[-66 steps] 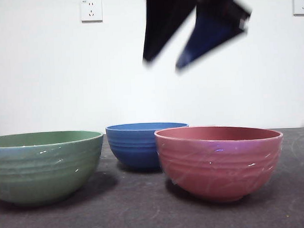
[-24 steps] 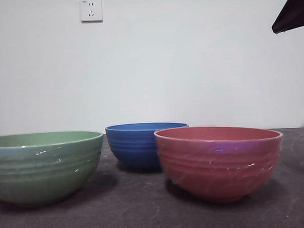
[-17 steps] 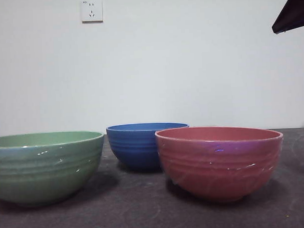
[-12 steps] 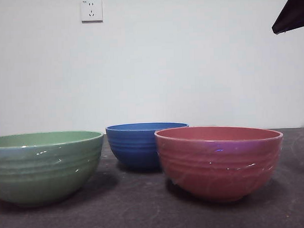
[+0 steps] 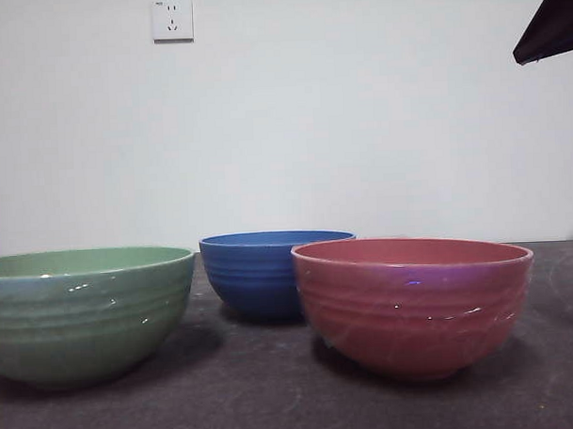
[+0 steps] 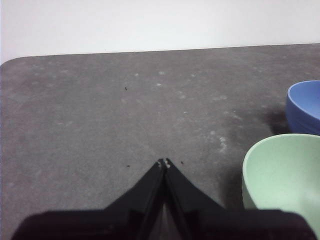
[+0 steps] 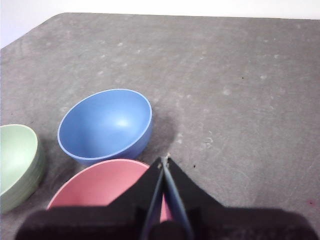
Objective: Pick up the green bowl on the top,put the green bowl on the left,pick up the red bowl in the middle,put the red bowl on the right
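The green bowl (image 5: 83, 311) stands upright on the table at the left in the front view; it also shows in the left wrist view (image 6: 285, 175) and the right wrist view (image 7: 17, 160). The red bowl (image 5: 414, 299) stands upright at the right, near the camera; it also shows in the right wrist view (image 7: 102, 187). Both bowls are empty. My left gripper (image 6: 163, 162) is shut and empty, raised above bare table beside the green bowl. My right gripper (image 7: 164, 160) is shut and empty, raised above the red bowl's far rim. A black arm tip (image 5: 553, 22) shows at the top right corner.
A blue ribbed bowl (image 5: 270, 272) stands upright behind and between the two others, apart from both; it also shows in the right wrist view (image 7: 105, 125). The dark grey table (image 5: 274, 403) ends at a white wall with a socket (image 5: 172, 19).
Since 2.7 s ago the dark gripper above the bowls has lifted away to the top right corner. The bowls have not moved in the last second.
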